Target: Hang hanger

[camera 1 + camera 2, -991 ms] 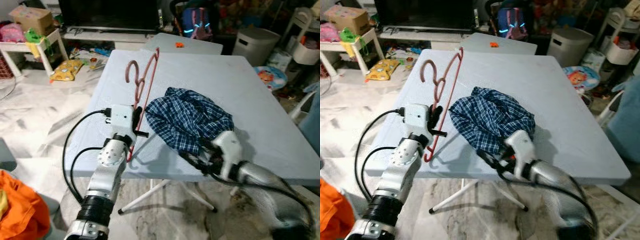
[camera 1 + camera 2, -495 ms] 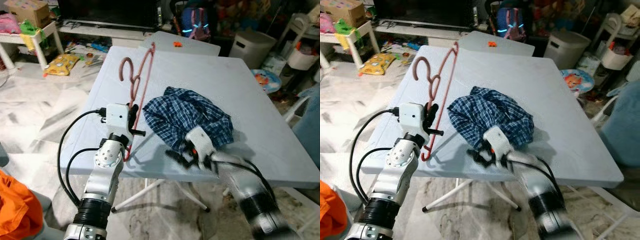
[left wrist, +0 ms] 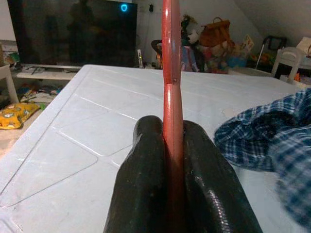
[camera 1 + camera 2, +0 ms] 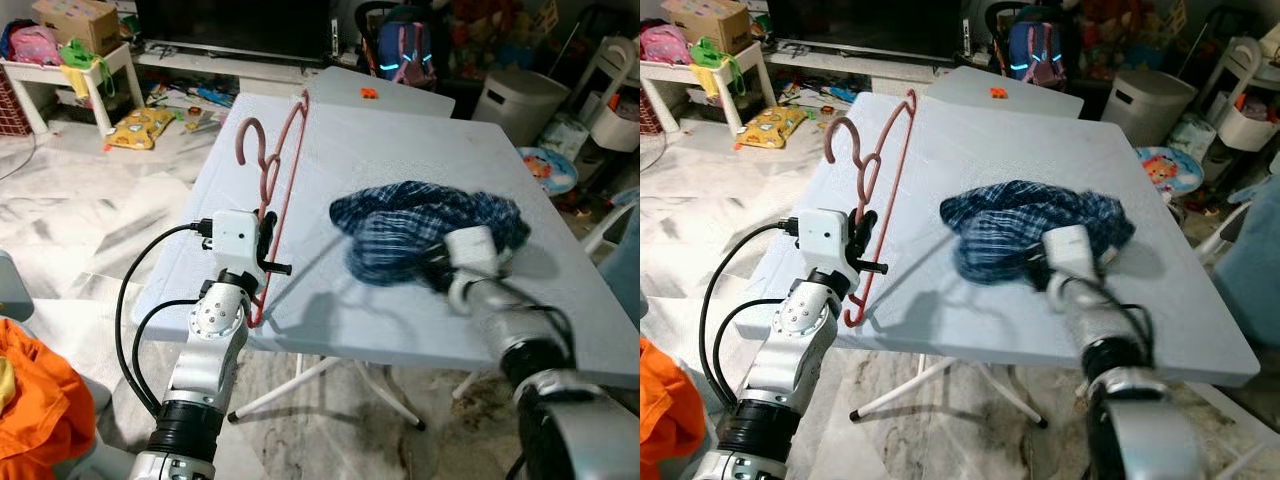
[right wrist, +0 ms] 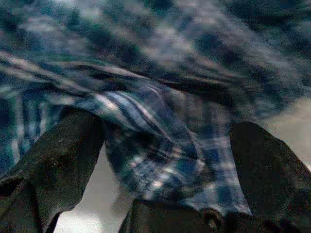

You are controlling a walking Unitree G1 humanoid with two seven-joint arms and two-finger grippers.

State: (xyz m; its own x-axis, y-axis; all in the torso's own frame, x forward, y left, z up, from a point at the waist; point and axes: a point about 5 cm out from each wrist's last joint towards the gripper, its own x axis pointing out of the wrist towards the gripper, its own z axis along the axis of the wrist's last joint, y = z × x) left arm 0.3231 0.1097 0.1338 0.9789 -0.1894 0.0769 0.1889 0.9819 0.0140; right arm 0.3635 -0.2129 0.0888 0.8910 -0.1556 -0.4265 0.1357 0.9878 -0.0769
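On the left, the left gripper pinches one red hanger tight between its two black fingers. The hanger stands up over the near left part of the one big white table, its hook pointing to the far side. To the right lies one blue checked shirt in a heap on the table. The right gripper is at the near side of the shirt, its two fingers spread apart with cloth between them.

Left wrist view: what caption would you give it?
Left gripper pinches a red hanger upright above the white table.
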